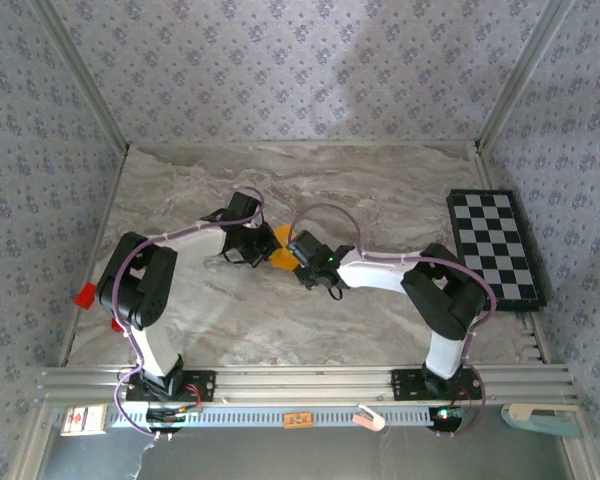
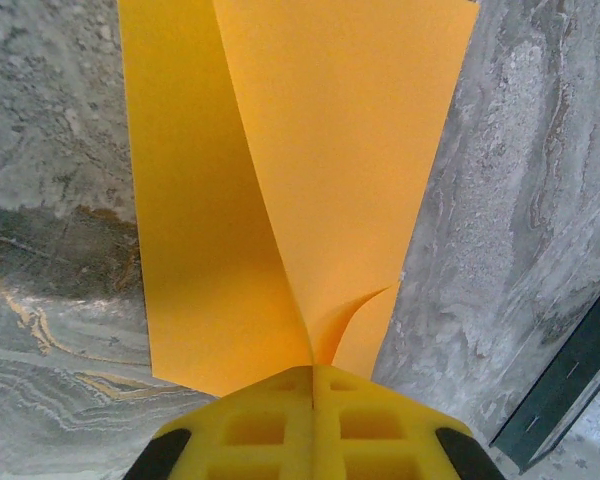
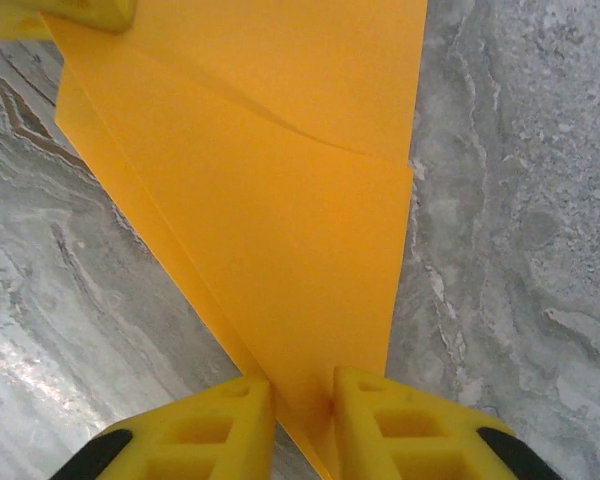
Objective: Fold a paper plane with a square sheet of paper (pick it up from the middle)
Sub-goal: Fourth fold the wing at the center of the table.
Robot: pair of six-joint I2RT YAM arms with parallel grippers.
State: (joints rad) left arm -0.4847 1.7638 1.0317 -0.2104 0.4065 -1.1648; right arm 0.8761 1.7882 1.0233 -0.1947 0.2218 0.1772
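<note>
The square sheet of paper is orange-yellow and partly folded, and it hangs between my two grippers over the middle of the marble table. My left gripper is shut on one edge of it, and two layers of the sheet fan out from the closed yellow fingers. In the top view that gripper sits just left of the paper. My right gripper is open, its fingers a narrow gap apart around a pointed end of the paper. In the top view it is at the paper's right.
A black-and-white checkerboard lies along the table's right edge. A small red block sits at the left edge beside the left arm's elbow. Patterned walls close in the table on three sides.
</note>
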